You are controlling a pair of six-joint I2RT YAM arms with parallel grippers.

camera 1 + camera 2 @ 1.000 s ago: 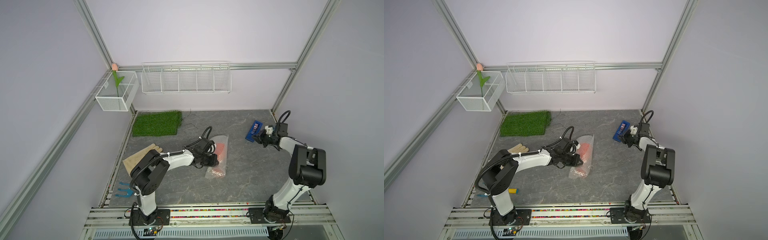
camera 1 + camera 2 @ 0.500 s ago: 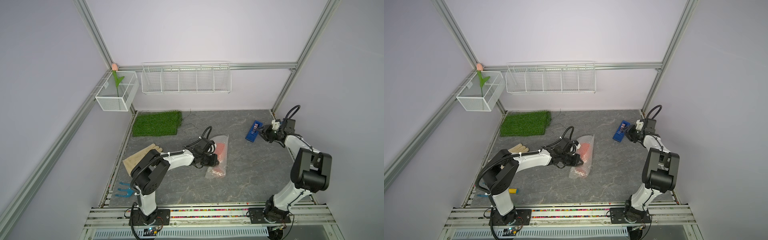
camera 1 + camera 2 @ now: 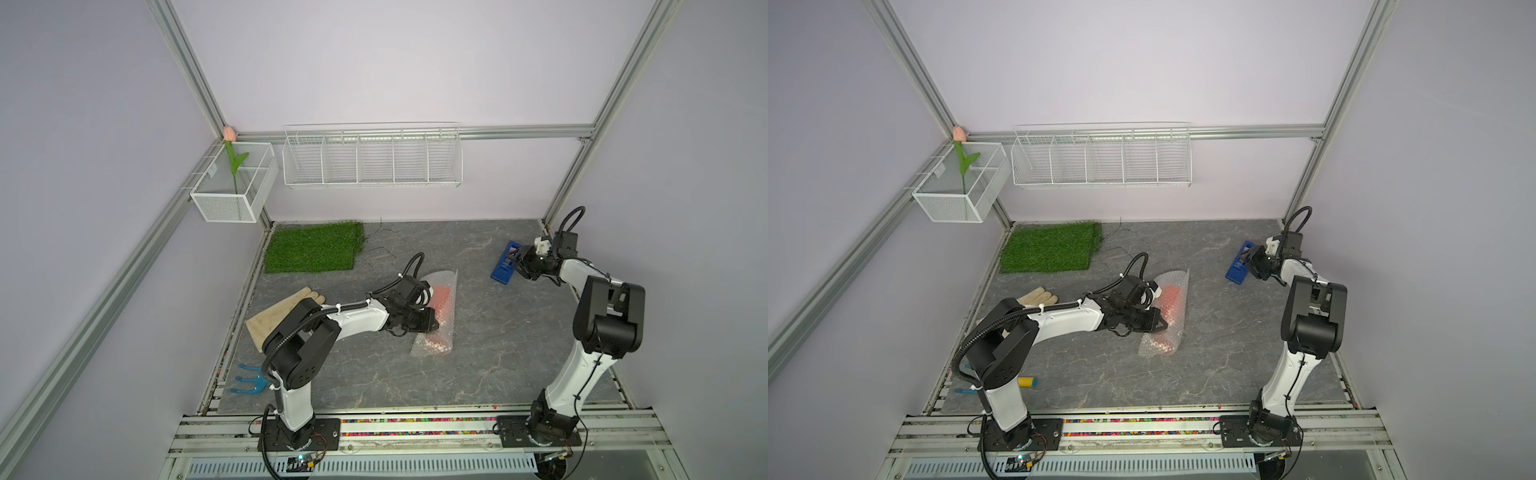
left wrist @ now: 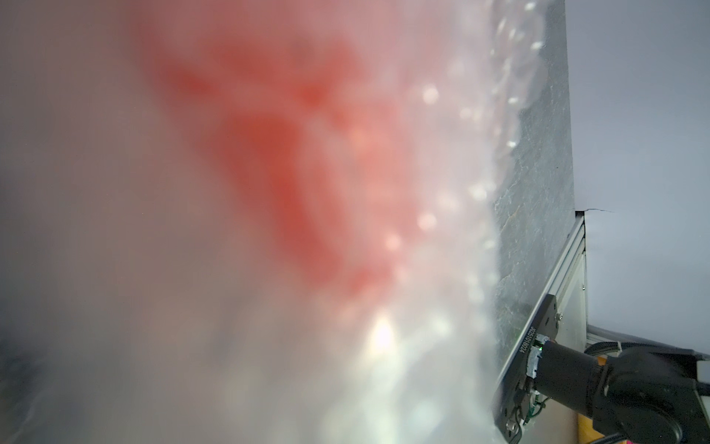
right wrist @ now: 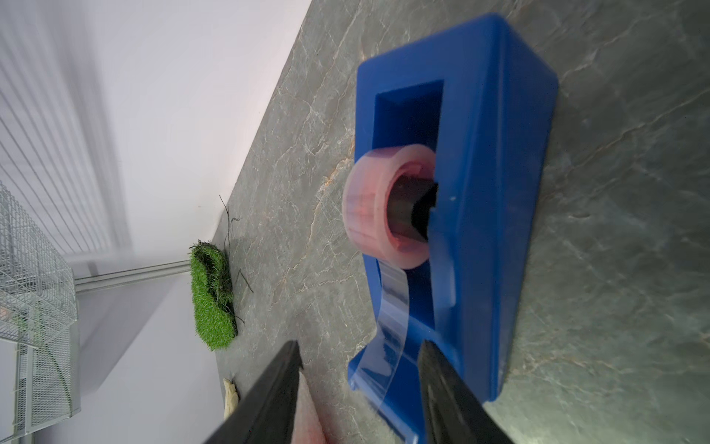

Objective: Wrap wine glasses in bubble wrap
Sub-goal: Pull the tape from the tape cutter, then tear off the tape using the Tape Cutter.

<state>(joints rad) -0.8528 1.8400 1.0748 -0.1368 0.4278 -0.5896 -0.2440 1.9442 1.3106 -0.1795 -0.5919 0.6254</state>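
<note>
The wine glass [image 3: 441,296], red-orange, lies on its side mid-table, rolled inside the clear bubble wrap [image 3: 448,277]; both top views show the roll [image 3: 1173,278]. My left gripper [image 3: 430,323] sits against the roll's near side, shut on the bubble wrap. Blurred bubble wrap [image 4: 442,346] with the red wine glass [image 4: 288,161] behind it fills the left wrist view and hides the jaws. At the far right, my right gripper [image 5: 359,350] is open, its fingers either side of the loose tape end of a blue tape dispenser [image 5: 491,192].
A green grass mat [image 3: 313,247] lies at the back left. A beige glove [image 3: 282,311] and a blue hand rake [image 3: 249,384] lie by the left edge. A wire rack [image 3: 372,158] and a mesh box holding a tulip [image 3: 232,187] hang on the walls.
My right gripper has opened and shifted a little by the tape dispenser. The left arm and the wrapped roll have not moved.
</note>
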